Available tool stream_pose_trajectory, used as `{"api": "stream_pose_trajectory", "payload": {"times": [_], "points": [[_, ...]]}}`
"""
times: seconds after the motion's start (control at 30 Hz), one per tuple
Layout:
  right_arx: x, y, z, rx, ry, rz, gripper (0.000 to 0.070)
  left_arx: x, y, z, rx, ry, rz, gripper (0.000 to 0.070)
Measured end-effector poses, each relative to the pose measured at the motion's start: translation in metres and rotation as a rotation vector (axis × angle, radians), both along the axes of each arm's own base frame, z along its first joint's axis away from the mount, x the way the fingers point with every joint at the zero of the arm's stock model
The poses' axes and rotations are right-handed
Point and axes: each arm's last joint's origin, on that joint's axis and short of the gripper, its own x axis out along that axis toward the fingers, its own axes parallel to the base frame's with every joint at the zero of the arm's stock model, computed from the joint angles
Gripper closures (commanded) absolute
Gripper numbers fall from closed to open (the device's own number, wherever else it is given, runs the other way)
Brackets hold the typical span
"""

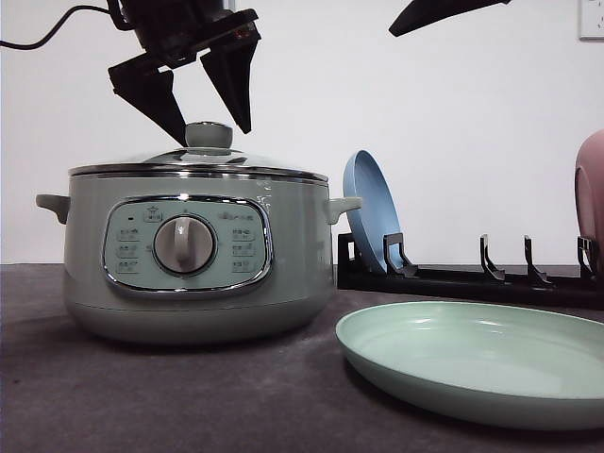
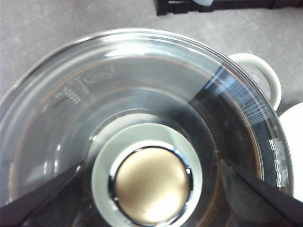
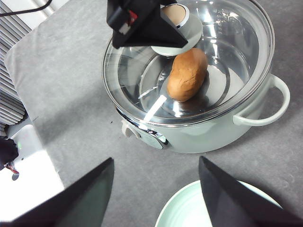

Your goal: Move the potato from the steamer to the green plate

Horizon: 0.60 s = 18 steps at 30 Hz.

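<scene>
Brown-orange oval potato (image 3: 187, 74) under glass lid (image 3: 227, 52) in steamer (image 1: 193, 255); both arms' jaws spread, empty.

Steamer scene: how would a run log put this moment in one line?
left gripper: open above lid knob | lid: on steamer | potato: inside | green plate: empty | right gripper: open

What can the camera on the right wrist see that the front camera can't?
The right wrist view alone shows the potato lying inside the steamer under the glass lid. The front view alone shows the blue plate standing in the black rack, and a pink plate. Both show the steamer, its lid knob, the open left gripper above it, and the green plate.
</scene>
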Motion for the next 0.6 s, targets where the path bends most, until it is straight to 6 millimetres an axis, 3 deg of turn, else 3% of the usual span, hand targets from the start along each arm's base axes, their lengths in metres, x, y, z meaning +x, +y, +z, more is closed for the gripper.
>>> {"api": "stream_pose_trajectory", "payload": {"times": [0.43,0.6], "points": [[0.0001,0.0000,0.0000,-0.001,-0.001,-0.002,0.0347,-0.0029,-0.0022,-0.0011,0.013,0.015,-0.006,0.0285],[0.0001,0.0000,0.0000,-0.001,-0.001,-0.002,0.0348,-0.0032,-0.0019,-0.0013,0.019,0.018,-0.004,0.0285]]}}
